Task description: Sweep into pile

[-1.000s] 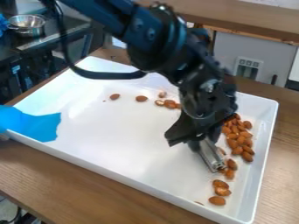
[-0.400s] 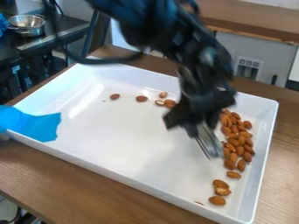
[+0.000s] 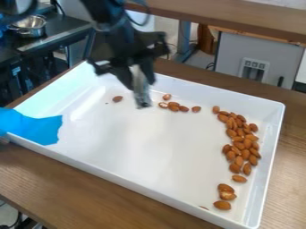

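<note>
Almonds point(image 3: 247, 143) are loose in the white tray point(image 3: 128, 147), most of them bunched in a long curved band by the right side. My gripper point(image 3: 142, 105) hangs over the far part of the tray, left of the middle. Can't tell if the jaws are spread or pressed together; motion blur there. Just right of the tip: a short, ragged row of almonds, with one slightly behind it. Single almond off to the left, well apart from the rest. Main band curves from the far side down along the right wall. A few more strays sit below it toward the near right corner, plus a small bit by the near wall. My black arm comes in from the top edge. Blue sheet point(image 3: 31, 127) lies over the tray's left corner. Tray sits on a brown wood surface point(image 3: 57, 179). Back left: metal bowl point(image 3: 28, 27) on a dark counter point(image 3: 61, 32).
</note>
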Motion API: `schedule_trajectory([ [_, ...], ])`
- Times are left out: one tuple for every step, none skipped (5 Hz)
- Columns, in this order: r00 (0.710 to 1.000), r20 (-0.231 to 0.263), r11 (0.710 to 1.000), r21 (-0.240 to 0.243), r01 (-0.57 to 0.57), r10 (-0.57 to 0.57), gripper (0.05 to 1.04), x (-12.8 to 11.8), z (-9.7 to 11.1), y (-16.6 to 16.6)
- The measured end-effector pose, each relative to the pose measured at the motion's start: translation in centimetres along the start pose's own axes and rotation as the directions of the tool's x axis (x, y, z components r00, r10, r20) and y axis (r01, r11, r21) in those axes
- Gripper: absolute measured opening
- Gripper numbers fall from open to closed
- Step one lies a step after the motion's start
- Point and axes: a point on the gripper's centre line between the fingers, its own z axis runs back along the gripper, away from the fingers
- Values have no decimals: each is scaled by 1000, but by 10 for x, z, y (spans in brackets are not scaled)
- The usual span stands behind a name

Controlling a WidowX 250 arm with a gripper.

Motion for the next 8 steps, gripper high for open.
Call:
schedule_trajectory([
  [986, -31, 978, 125, 169, -166, 370, 14, -10, 48],
  [960, -57, 930, 240, 279, -274, 370, 30, -31, 95],
  [950, -47, 908, 282, 310, -310, 370, 45, -41, 109],
  [947, -41, 894, 320, 314, -318, 370, 49, -54, 117],
  [945, -38, 889, 331, 317, -323, 370, 50, -65, 113],
  [938, -51, 880, 331, 340, -343, 370, 47, -77, 98],
  [932, -62, 871, 338, 356, -357, 370, 42, -88, 85],
  [923, -67, 856, 354, 377, -379, 370, 38, -99, 67],
])
